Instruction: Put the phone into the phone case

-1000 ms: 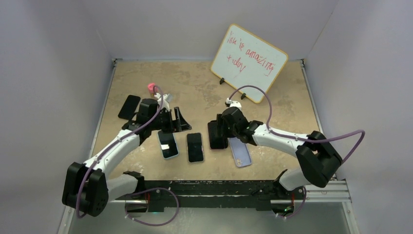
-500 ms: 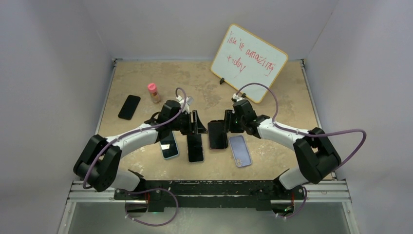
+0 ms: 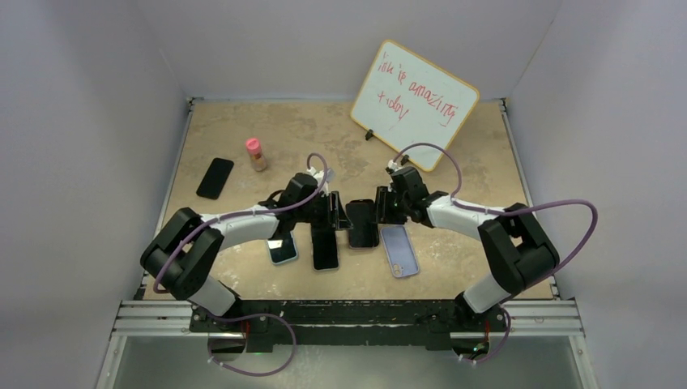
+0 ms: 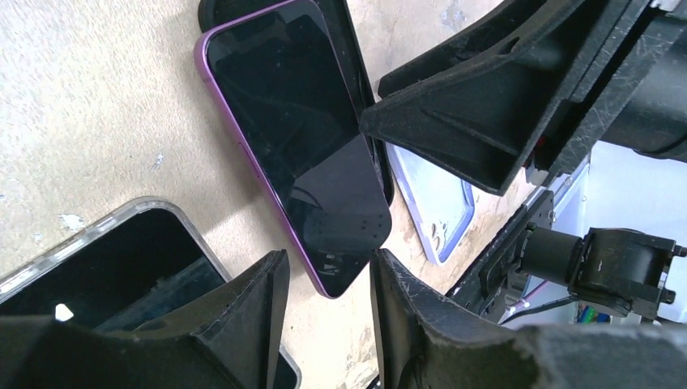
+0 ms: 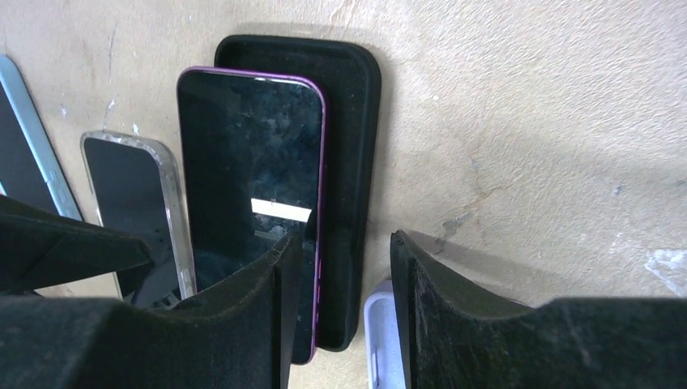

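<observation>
A purple-edged phone [image 3: 359, 227] lies askew, partly on a black phone case [image 3: 366, 212], hanging off its left and near edges. It shows in the left wrist view [image 4: 300, 138] with the case [image 4: 356, 73] under it, and in the right wrist view [image 5: 251, 178] on the case [image 5: 352, 162]. My left gripper [image 3: 332, 212] is open and empty just left of the phone, jaws either side of its near corner [image 4: 328, 267]. My right gripper [image 3: 381, 207] is open and empty at the case's right side, its jaws straddling the phone's and case's right edges [image 5: 344, 243].
A lavender empty case [image 3: 399, 250] lies right of the black case. A phone in a clear case [image 3: 325, 247] and a light-blue cased phone [image 3: 281, 247] lie to the left. A black phone [image 3: 215, 177], a pink-capped bottle [image 3: 257, 153] and a whiteboard [image 3: 415, 104] stand farther back.
My left gripper has swung right from near the bottle to the phone's left side. My right gripper has lowered slightly at the right edges of the phone and case.
</observation>
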Controlling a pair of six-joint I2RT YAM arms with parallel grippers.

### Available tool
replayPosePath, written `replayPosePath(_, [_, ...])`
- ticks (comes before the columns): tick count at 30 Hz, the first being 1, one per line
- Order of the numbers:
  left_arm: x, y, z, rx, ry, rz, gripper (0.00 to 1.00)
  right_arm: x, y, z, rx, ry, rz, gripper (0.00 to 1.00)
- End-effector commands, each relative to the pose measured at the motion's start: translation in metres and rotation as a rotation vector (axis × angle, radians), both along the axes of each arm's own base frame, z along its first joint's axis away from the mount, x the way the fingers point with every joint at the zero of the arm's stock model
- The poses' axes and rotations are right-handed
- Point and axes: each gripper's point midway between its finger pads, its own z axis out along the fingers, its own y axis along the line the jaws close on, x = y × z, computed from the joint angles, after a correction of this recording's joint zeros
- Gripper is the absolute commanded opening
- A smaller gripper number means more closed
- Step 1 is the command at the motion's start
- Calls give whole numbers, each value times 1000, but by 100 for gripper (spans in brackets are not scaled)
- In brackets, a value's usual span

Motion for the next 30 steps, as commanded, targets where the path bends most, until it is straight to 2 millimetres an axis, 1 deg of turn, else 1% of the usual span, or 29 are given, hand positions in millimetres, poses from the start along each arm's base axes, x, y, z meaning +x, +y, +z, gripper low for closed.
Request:
replayPosePath(1, [8, -18, 10, -45, -41, 6, 42, -7, 5, -2, 30, 9, 57, 46])
replayPosePath(3, [6, -21, 4, -34, -32, 0, 39, -9, 7, -5, 37, 17, 67, 44])
replayPosePath(6, [4, -25, -5, -23, -17, -8, 31, -12, 10, -7, 59, 25, 74, 42])
replayPosePath(9, [5, -30, -10, -23, -10, -14, 22, -15, 13, -6, 88, 36, 78, 41])
replayPosePath(13, [7, -33, -17, -11, -3, -21, 14, -18, 16, -6, 111, 47, 77, 39])
replayPosePath(18, [12, -37, -22, -10, 1, -15, 8, -19, 19, -5, 136, 47, 75, 37])
replayPosePath(22, [23, -42, -21, -6, -16, -3, 4, -21, 21, -6, 153, 62, 73, 36])
replayPosePath(28, [35, -41, -26, 41, -42, 15, 3, -20, 27, -3, 180, 61, 80, 36])
replayPosePath(30, [38, -39, -25, 61, -57, 19, 4, -18, 27, -2, 186, 57, 79, 37])
